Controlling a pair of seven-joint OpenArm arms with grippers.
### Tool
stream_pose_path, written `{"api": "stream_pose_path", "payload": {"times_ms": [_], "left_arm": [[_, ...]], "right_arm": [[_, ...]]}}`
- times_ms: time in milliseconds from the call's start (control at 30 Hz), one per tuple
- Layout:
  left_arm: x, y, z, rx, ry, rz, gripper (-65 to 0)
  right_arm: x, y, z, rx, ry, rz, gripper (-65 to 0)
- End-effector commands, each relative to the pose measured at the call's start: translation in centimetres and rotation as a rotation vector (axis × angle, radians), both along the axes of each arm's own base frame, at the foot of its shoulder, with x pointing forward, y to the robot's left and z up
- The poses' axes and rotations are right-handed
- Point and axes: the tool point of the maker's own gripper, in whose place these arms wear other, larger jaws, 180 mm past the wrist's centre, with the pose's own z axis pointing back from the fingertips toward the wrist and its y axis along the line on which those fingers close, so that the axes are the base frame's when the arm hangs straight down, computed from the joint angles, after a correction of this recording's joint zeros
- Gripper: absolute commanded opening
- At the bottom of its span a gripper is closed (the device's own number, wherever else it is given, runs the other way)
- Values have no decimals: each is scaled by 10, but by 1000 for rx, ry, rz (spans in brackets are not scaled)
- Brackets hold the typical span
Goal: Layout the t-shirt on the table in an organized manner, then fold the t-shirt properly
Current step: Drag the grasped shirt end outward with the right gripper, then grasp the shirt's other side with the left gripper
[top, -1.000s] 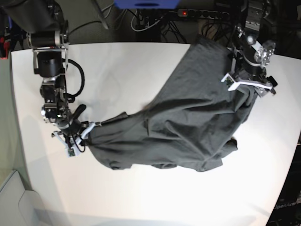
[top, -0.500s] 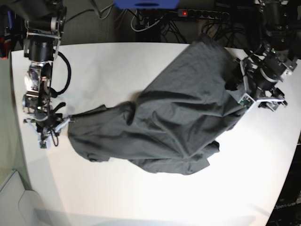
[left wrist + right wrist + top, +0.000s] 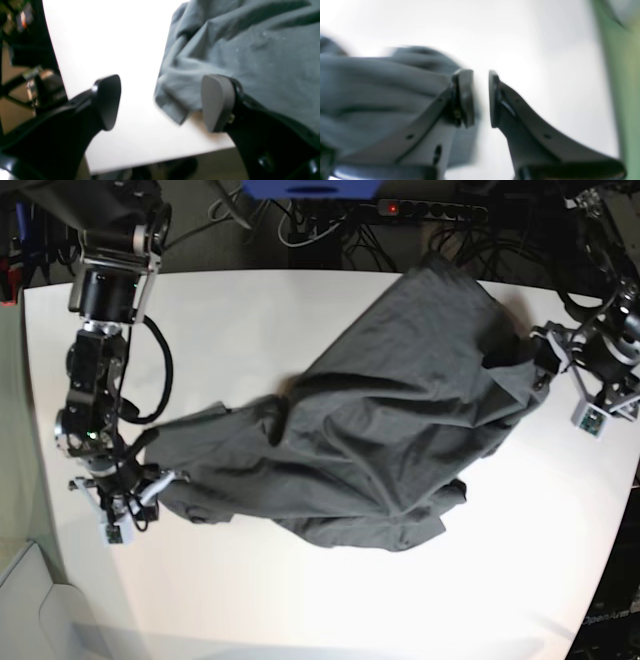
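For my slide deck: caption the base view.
Two arms spread a crumpled t-shirt on a white table.

The left gripper [image 3: 160,102] stands with its jaws spread wide and nothing between its fingertips, one dark pad [image 3: 217,101] hanging over the shirt's edge. Its arm reaches in along the bench's right edge in the base view, wrist turned outward. The right gripper [image 3: 481,98] has its jaws drawn near together with a narrow gap showing between the pads; whether they pinch anything cannot be told. Its arm hangs down steeply near the bench's left edge.
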Motion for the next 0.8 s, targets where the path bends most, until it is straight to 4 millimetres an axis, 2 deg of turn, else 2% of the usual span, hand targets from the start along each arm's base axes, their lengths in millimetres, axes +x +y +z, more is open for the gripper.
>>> {"api": "stream_pose_path", "payload": {"times_ms": [0, 100, 200, 333, 400, 500, 600, 700, 767], "left_arm": [[2, 7, 12, -1, -29, 12, -170], [-6, 23, 16, -14, -11, 61, -169], [-10, 33, 18, 3, 7, 83, -169], [-7, 33, 21, 3, -6, 80, -169], [7, 28, 31, -16, -54, 79, -169], [33, 4, 43, -118, -149, 87, -169], [59, -43, 38, -243, -171, 24, -170], [79, -103, 9, -345, -88, -75, -170], [84, -140, -19, -372, 8, -128, -170]], "right_arm": [[10, -5, 20, -30, -54, 0, -558], [12, 20, 16, -29, -49, 59, -559], [12, 30, 15, -13, -50, 68, -559], [13, 42, 15, 8, -54, 81, -559], [13, 44, 14, 13, -52, 85, -559], [13, 62, 13, 17, -48, 124, -558], [10, 78, 8, 8, -34, 163, -558], [3, 82, -4, 10, -5, 174, -558], [1, 82, -8, 7, 4, 176, -558]]}}
